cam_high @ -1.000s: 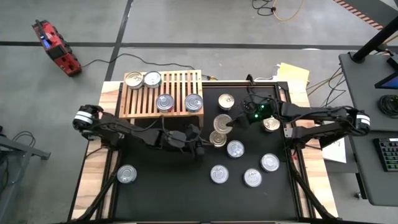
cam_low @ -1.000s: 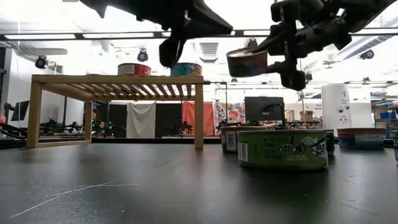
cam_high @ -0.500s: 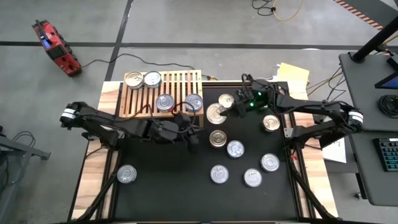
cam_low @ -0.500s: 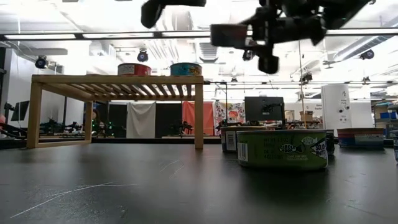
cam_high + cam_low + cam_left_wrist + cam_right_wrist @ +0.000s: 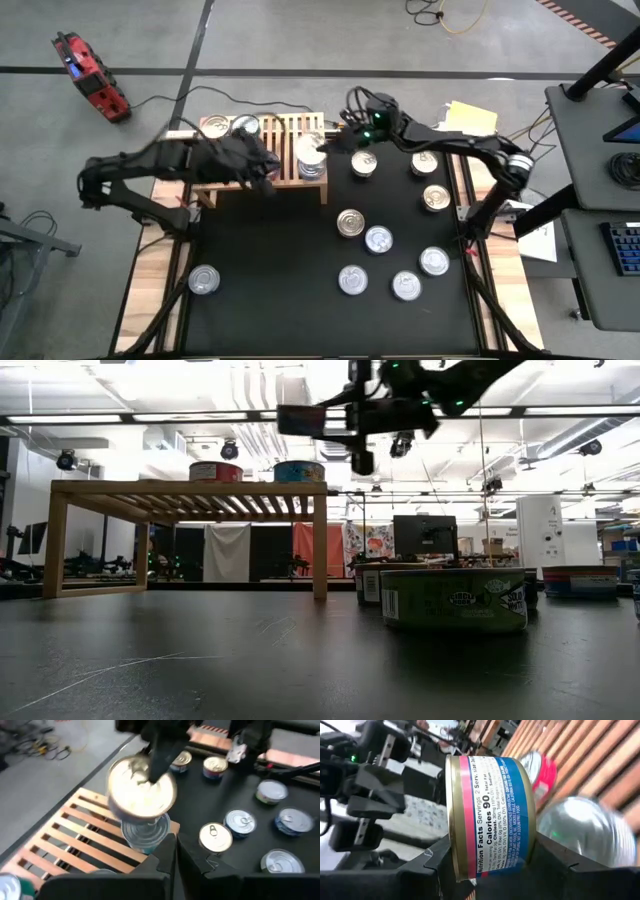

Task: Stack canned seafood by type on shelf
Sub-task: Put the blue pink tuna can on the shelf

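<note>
The right gripper (image 5: 322, 148) holds a round metal tin with a blue and pink label and a gold rim (image 5: 490, 815), its jaws clamped on the tin's side wall. In the high view this held tin (image 5: 311, 150) hangs over the 3 o'clock end of the low light-wood slatted shelf (image 5: 285, 130), directly above a silver-lidded tin (image 5: 145, 834) that stands on the slats. In the low view the held tin (image 5: 303, 420) is clear of the shelf top (image 5: 190, 487), straight above the teal-labelled tin (image 5: 299, 470) standing there beside the red-labelled tin (image 5: 216, 470). Two more tins, one gold-lidded and one silver-lidded, stand side by side at the 10 o'clock corner of the shelf. The left gripper (image 5: 268, 167) hangs over the 6 o'clock edge of the shelf with its jaws together and nothing between them. On the black table mat (image 5: 260, 270), nine loose tins remain: one alone at 7 o'clock (image 5: 203, 280), four with gold lids (image 5: 350, 222) toward 3 o'clock of the shelf, and four with silver lids (image 5: 378, 240) grouped at 5 o'clock. A green-labelled tin (image 5: 453, 600) stands nearest the low camera.
</note>
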Robot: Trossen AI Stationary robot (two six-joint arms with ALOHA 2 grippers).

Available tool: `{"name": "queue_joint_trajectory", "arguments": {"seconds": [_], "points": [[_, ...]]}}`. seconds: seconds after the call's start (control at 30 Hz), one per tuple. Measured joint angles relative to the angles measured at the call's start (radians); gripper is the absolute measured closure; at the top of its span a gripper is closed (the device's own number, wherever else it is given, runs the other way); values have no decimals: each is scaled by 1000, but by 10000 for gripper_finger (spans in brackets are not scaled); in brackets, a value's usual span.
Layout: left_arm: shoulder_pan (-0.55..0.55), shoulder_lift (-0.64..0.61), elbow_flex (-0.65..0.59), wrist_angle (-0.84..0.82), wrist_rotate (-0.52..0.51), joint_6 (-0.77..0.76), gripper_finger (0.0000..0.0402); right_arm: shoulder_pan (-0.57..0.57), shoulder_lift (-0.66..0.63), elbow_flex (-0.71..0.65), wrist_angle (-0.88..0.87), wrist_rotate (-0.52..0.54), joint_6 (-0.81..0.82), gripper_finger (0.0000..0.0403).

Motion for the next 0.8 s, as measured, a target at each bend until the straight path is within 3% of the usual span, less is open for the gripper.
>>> {"name": "queue_joint_trajectory", "arguments": {"seconds": [0.3, 0.53, 0.7, 0.8], "points": [[193, -76, -36, 35, 312, 248, 401, -25, 187, 191, -10, 31, 112, 217], [279, -77, -37, 102, 455, 403, 401, -44, 237, 274, -103, 92, 133, 217], [345, -85, -37, 145, 560, 445, 402, -68, 249, 303, -188, 120, 122, 217], [372, -86, -37, 148, 574, 450, 401, -79, 250, 304, -235, 146, 120, 217]]}}
